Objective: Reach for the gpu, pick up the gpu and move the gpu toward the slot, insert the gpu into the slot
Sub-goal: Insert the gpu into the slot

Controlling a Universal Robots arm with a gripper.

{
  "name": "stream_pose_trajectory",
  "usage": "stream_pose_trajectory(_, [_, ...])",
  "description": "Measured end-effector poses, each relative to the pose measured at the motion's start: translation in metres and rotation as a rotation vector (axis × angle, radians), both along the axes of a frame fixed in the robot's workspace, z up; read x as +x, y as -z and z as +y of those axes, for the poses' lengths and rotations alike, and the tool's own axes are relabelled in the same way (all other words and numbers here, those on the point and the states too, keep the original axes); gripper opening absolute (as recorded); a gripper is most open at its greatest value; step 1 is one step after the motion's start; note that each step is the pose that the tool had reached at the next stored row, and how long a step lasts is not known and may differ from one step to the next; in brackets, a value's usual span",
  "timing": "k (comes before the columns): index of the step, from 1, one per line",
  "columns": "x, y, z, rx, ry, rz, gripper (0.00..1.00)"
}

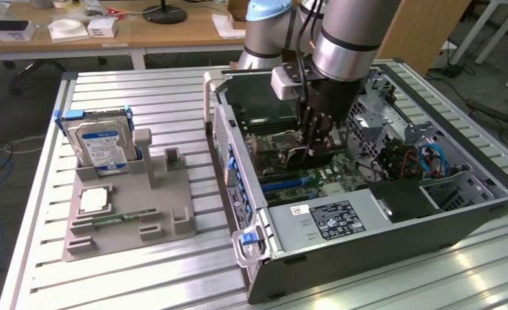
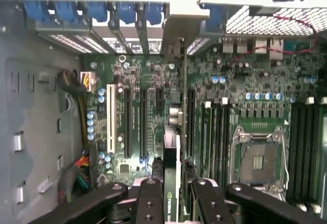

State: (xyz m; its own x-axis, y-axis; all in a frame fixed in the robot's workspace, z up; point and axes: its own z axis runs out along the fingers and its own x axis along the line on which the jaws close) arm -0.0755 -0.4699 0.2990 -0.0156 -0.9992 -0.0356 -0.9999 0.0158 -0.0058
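On the desk [image 1: 150, 284], centre-left of the exterior view: parts holder [image 1: 129, 236]. Just beside it, centre-right: open computer case [image 1: 392, 252].

In the holder, at the rear: hard drive [image 1: 103, 145], upright. In front of that: processor chip [image 1: 94, 200], flat. Nearer the case: memory stick [image 1: 120, 217], on its long edge.

Inside the case, front end: power supply [image 1: 331, 219]. Behind it: motherboard [image 1: 327, 174].

From top centre: arm [image 1: 348, 32], reaching down into the case.

In the wrist view: gpu [image 2: 171, 183], on edge between the fingers [image 2: 150, 203], over the motherboard, between the expansion slots [image 2: 126, 122] and the processor socket [image 2: 258, 157].

Upper left of the exterior view, behind: second desk [image 1: 176, 35] carrying boxes [image 1: 68, 29].
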Motion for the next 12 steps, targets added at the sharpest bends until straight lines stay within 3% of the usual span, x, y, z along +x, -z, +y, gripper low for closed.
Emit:
stream_pose_trajectory(5, [0.000, 0.0081, 0.0004, 0.0001, 0.000, 0.0000, 0.26])
stream_pose_trajectory(10, [0.000, 0.0152, 0.0068, 0.0003, 0.000, 0.0000, 0.26])
stream_pose_trajectory(12, [0.000, 0.0159, 0.0068, 0.0000, 0.000, 0.0000, 0.26])
